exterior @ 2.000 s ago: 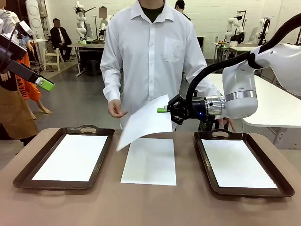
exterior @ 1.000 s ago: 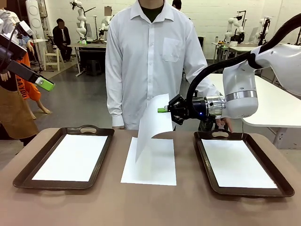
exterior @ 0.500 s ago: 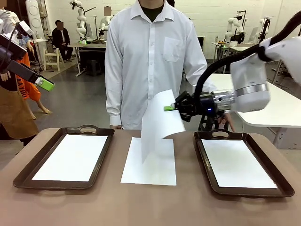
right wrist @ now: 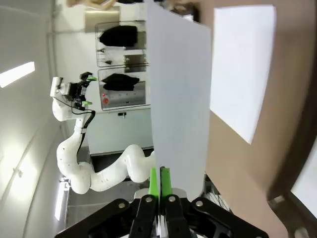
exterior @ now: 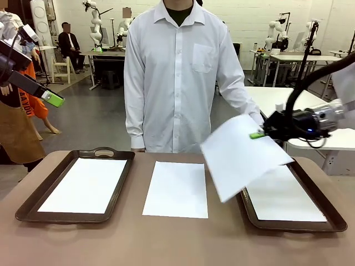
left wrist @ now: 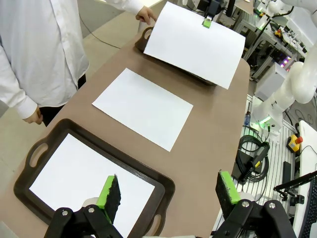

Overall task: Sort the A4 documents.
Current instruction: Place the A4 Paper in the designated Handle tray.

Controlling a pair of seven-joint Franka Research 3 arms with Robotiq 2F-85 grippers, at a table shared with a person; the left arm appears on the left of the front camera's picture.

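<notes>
Several A4 documents are in view. My right gripper [exterior: 258, 134] is shut on the far edge of one white sheet [exterior: 243, 156], which hangs tilted in the air over the left side of the right tray [exterior: 333, 223]. In the right wrist view the gripper [right wrist: 159, 181] pinches that sheet [right wrist: 181, 99] between its green pads. Another sheet [exterior: 176, 188] lies flat on the table's middle. A sheet [exterior: 83, 184] lies in the left tray [exterior: 102, 151] and one [exterior: 285, 197] in the right tray. My left gripper [exterior: 43, 69] hovers open, high at the far left; its fingers [left wrist: 111, 193] stand wide above the left tray [left wrist: 163, 182].
A person in a white shirt [exterior: 177, 72] stands at the table's far edge, one hand [left wrist: 146, 12] near the right tray's handle. Bare brown tabletop [exterior: 177, 238] runs along the front edge. A white table [exterior: 333, 127] stands behind my right arm.
My right gripper carried the held sheet rightward from above the middle sheet to over the right tray's left side, and the sheet swung out flatter. The left arm stayed still.
</notes>
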